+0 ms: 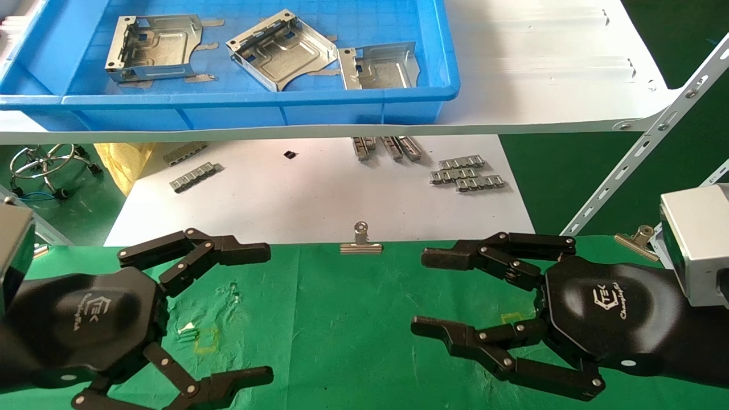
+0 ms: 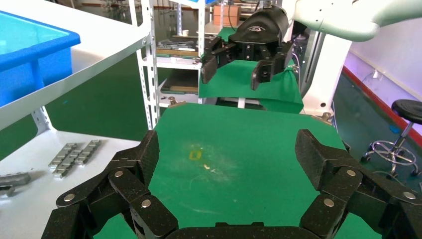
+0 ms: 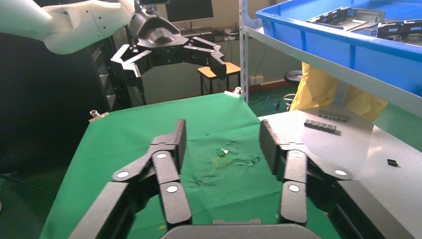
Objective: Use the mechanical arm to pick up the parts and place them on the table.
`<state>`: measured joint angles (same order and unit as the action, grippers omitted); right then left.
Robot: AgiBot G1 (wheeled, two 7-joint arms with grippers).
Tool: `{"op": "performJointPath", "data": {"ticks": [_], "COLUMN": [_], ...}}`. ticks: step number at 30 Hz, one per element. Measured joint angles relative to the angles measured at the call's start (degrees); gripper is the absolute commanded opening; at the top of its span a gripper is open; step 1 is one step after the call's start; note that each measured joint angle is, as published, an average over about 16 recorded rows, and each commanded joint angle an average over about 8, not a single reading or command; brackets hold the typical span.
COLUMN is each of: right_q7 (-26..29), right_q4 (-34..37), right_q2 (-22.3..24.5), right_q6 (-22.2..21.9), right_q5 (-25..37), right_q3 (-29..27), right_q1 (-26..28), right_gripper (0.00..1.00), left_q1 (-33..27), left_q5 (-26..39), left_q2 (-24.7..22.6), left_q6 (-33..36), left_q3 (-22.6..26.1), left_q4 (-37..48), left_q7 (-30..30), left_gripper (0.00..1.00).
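Setting: green cloth covered the table [image 1: 353,319], pinned at its far edge by a binder clip [image 1: 360,239], with a white shelf board [image 1: 541,62] raised beyond it.
Bin: a blue plastic bin [image 1: 228,108] sat on that shelf board.
Parts: we counted three silvery brackets inside the bin, the left one [image 1: 155,48], the middle one [image 1: 281,49] and the right one [image 1: 379,66], which lay against the middle one.
Lower board: small grey ridged strips [image 1: 467,173] lay scattered on a white surface under the shelf; we did not take them for the parts.
Left gripper [image 1: 259,310]: it hovered over the near left of the cloth, fingers spread wide and holding nothing.
Right gripper [image 1: 424,290]: it hovered over the near right of the cloth, fingers partly closed and closing, and empty.
Cloth marks: a yellow square outline [image 2: 195,155] showed between the left gripper's fingers, with no bracket on it.
Progress: we judged the task unstarted, since no part lay on the cloth.
Remaining: we reckoned all three brackets were left to lift out and set down.
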<state>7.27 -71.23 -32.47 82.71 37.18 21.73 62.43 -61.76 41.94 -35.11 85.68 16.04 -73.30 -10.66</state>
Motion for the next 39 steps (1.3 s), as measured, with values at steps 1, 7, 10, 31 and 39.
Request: {"op": "performJointPath", "data": {"ticks": [1, 7, 10, 31, 39], "right_q7": [0.0, 0.0, 0.0, 0.0, 0.0], "right_q4": [0.0, 0.0, 0.0, 0.0, 0.0], "right_q2": [0.0, 0.0, 0.0, 0.0, 0.0], "right_q6": [0.0, 0.0, 0.0, 0.0, 0.0], "right_q5": [0.0, 0.0, 0.0, 0.0, 0.0], "right_q3": [0.0, 0.0, 0.0, 0.0, 0.0], "right_q1": [0.0, 0.0, 0.0, 0.0, 0.0], "right_gripper": [0.00, 0.00, 0.00, 0.00, 0.00], "left_q1": [0.0, 0.0, -0.1, -27.5, -41.9], "left_q5": [0.0, 0.0, 0.1, 15.9, 24.7], "left_q2": [0.0, 0.0, 0.0, -14.8, -25.5], "left_q6": [0.0, 0.0, 0.0, -6.4, -16.4], "left_q3": [0.0, 0.0, 0.0, 5.8, 9.2], "left_q4": [0.0, 0.0, 0.0, 26.8, 47.8], "left_q7": [0.0, 0.0, 0.0, 5.9, 11.2], "left_gripper": [1.00, 1.00, 1.00, 1.00, 1.00]}}
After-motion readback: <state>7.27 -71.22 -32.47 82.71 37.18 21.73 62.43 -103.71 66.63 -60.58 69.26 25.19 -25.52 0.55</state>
